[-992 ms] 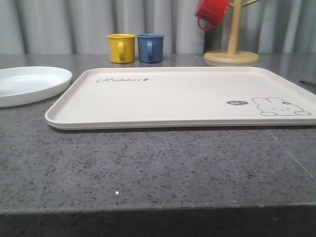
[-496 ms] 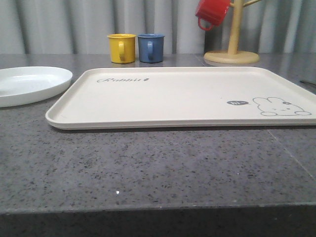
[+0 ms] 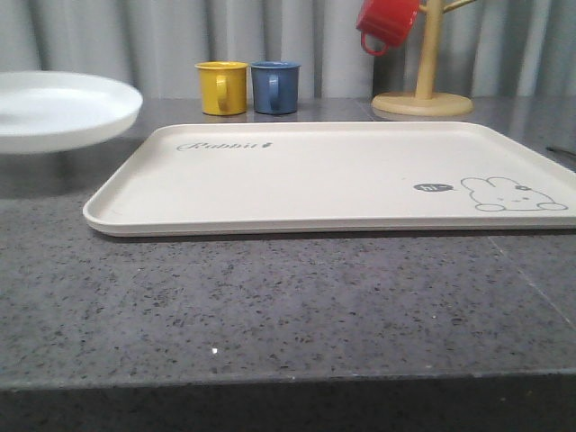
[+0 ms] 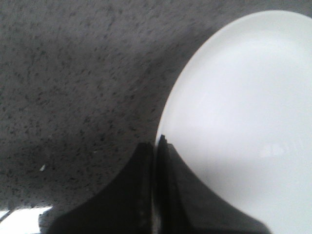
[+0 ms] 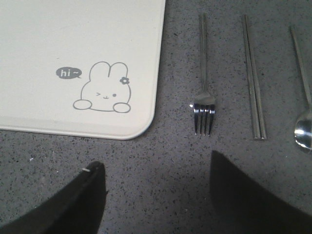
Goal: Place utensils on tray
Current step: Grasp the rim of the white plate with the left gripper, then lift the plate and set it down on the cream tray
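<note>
The round white plate (image 3: 63, 110) hangs tilted above the table at the left, clear of the counter, beside the tray's left end. My left gripper (image 4: 157, 142) is shut on the plate (image 4: 243, 107) at its rim. The cream rabbit tray (image 3: 315, 171) lies flat in the middle with nothing on it. My right gripper (image 5: 156, 161) is open above bare counter near the tray (image 5: 97, 39) corner with the rabbit. Beyond it lie a silver fork (image 5: 204, 97), a slim pair of silver sticks (image 5: 254, 73) and a spoon (image 5: 304, 131), side by side on the counter.
A yellow mug (image 3: 220, 87) and a blue mug (image 3: 274, 86) stand behind the tray. A red mug (image 3: 387, 22) hangs on a wooden mug tree (image 3: 423, 102) at the back right. Bare grey stone counter (image 3: 270, 306) runs in front of the tray.
The plate lay on the counter in both earlier frames; now it is lifted well above it, with a shadow beneath. The tray and mugs have not moved.
</note>
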Robot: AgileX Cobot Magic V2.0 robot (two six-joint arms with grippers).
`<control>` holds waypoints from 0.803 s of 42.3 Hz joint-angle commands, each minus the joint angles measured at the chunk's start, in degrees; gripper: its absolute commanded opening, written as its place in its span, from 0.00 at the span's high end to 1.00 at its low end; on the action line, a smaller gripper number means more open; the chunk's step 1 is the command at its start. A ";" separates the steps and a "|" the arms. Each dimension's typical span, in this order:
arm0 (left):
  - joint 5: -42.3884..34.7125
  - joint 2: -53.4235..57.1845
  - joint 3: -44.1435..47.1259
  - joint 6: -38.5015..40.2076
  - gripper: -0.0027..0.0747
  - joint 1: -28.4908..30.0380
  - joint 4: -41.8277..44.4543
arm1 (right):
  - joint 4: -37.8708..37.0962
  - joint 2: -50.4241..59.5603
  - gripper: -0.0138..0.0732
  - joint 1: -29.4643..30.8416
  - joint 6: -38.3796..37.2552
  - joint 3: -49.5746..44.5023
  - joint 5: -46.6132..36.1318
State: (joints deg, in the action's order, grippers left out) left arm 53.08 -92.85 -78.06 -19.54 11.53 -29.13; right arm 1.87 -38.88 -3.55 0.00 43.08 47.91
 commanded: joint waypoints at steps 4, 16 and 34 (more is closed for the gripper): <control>3.28 3.38 -6.07 -0.19 0.99 -4.11 -4.40 | -0.51 -0.27 0.28 0.39 0.00 1.95 -3.79; -1.60 1.55 -6.18 -0.19 0.99 -17.89 -4.40 | -0.51 -0.27 0.28 0.39 0.00 1.95 -3.79; -6.18 -7.76 -6.18 -0.19 0.99 -28.48 -4.16 | -0.51 -0.27 0.28 0.39 0.00 1.95 -3.79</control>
State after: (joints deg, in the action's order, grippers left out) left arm 49.98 -102.14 -82.38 -19.77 -16.48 -31.24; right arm 1.87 -38.88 -3.55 0.00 43.08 47.91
